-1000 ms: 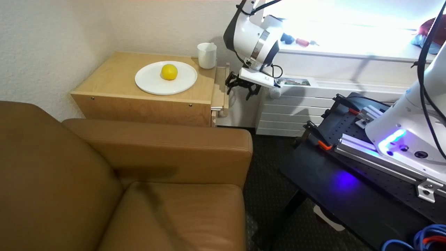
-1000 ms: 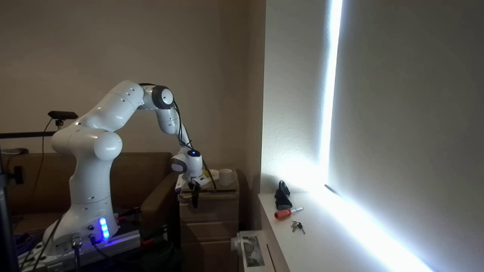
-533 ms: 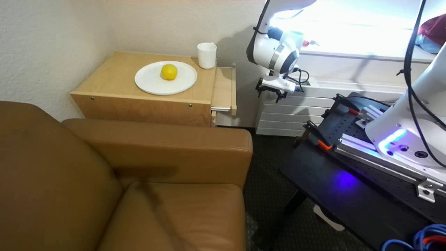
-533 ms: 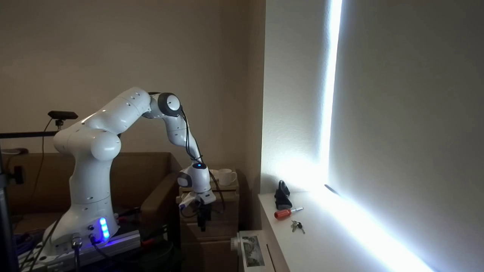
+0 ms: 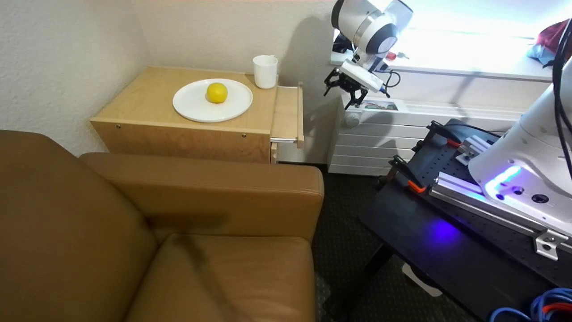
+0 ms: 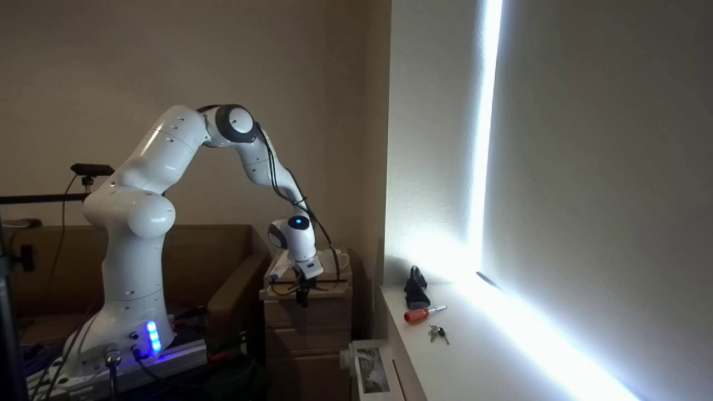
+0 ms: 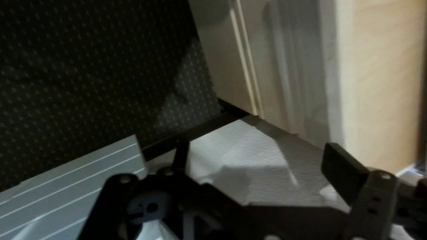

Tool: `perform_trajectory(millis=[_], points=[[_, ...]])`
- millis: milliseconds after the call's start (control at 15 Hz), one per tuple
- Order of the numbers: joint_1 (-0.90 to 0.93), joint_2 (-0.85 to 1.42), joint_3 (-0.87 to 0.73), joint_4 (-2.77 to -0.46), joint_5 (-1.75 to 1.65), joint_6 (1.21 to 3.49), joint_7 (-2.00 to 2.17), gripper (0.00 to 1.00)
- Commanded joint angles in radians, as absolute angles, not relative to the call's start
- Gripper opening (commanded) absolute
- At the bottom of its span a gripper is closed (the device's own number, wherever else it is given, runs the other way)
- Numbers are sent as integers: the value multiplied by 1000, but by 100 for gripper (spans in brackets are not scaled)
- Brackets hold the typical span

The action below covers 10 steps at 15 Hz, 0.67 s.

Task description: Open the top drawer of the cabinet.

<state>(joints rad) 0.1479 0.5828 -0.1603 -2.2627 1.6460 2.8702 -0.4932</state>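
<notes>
At the near left is the brown sofa [image 5: 210, 273], its armrest [image 5: 223, 192] in front of the cabinet [image 5: 178, 141]. On the cabinet's surface [image 5: 149, 91] sits a white plate [image 5: 239, 100] bearing a yellow ball [image 5: 217, 92]; being round, it could roll off if I jolt the wood. A white mug [image 5: 265, 71] stands by the far right corner, so a hard tug might topple it. Just under the surface's right edge, the top drawer [image 5: 286, 114] juts out to the right; I judge the opening under way at least, though I cannot tell whether it has travel left. Farther right, with a gap before the drawer front [image 5: 300, 117], is my end effector [image 5: 336, 101], its fingers [image 7: 345, 173] spread wide with nothing between them. If I swing left too low, a finger could bump that front and push the drawer back in. To the right again are the white radiator [image 5: 375, 145] and, above it, the window sill [image 5: 451, 58]; a careless retreat that way could knock me against the sill's edge.
</notes>
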Motion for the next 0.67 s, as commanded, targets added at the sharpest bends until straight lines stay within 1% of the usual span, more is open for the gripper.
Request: perform_trajectory(millis=[0, 133, 400, 600], points=[[152, 527, -157, -2299, 1629, 2839, -497, 100], [159, 475, -153, -2326, 1624, 2834, -490, 100], [217, 594, -104, -2207, 1818, 2893, -655, 100], [284, 682, -97, -2125, 1945, 2923, -775, 100]])
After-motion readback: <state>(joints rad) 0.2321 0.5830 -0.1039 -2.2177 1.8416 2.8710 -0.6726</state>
